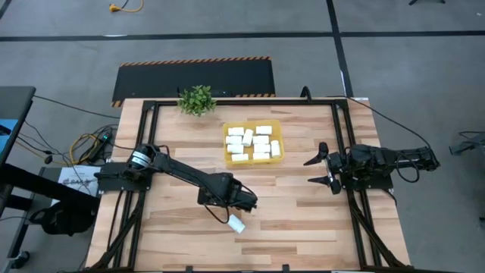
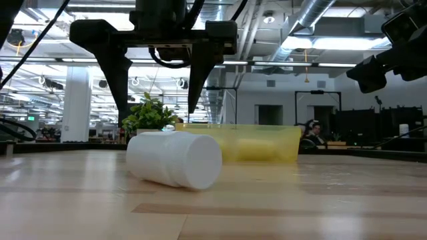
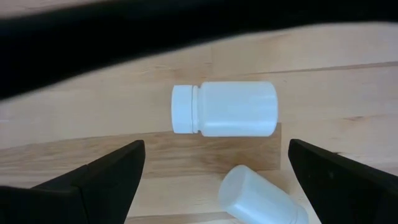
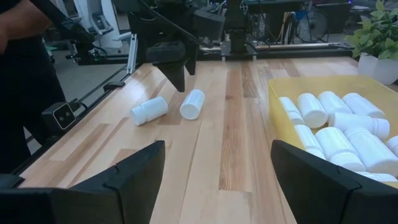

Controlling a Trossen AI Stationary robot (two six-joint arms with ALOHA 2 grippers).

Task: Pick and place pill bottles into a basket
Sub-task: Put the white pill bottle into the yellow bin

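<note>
Two white pill bottles lie on their sides on the wooden table near its front middle; they show in the left wrist view point(image 3: 224, 109) point(image 3: 261, 198) and in the right wrist view point(image 4: 149, 110) point(image 4: 191, 104). The high view shows one of them point(image 1: 236, 224). My left gripper point(image 3: 216, 149) hovers open above them, touching neither; it also shows in the high view point(image 1: 241, 203) and the low view point(image 2: 159, 110). The yellow basket point(image 1: 228, 129) holds several white bottles. My right gripper point(image 1: 321, 170) is open and empty at the table's right side.
A small green potted plant point(image 1: 197, 99) stands at the table's far edge, left of the basket. Black frame rails point(image 1: 148, 136) run along the table's left and right sides. Bare wood lies between the two bottles and the basket.
</note>
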